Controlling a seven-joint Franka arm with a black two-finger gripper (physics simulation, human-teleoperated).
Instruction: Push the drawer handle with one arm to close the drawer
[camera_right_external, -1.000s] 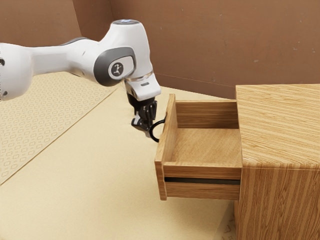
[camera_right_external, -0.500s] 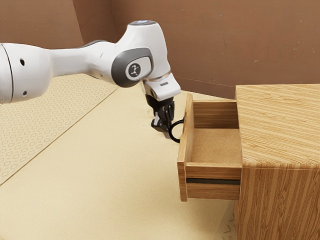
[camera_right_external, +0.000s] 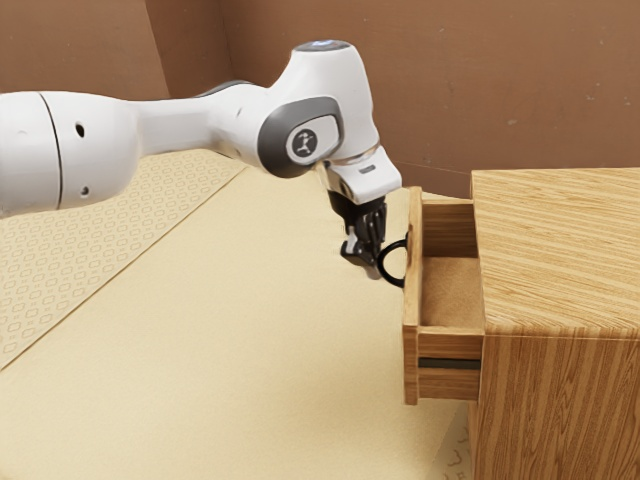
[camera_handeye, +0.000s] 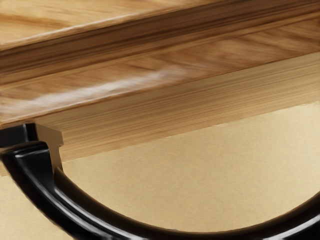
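One black tool (camera_right_external: 368, 258) of mine is right beside the curved handle (camera_handeye: 65, 209), perhaps touching it, though I can't tell how far open it stands or whether it grips anything, and past that handle the drawer (camera_right_external: 412, 300) juts partway from its wooden cabinet (camera_right_external: 560, 260), a brown wall (camera_right_external: 430, 90) behind.

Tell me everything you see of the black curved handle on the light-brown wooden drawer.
The black curved handle is a smooth, glossy bow, metal or plastic by its look, with bright highlights along its curve and a squared mount where one end meets the drawer's wooden front panel. It arches outward from that panel, away from the cabinet, on a drawer that is partly open. The black gripper is at its outer curve; whether they touch, I cannot tell.
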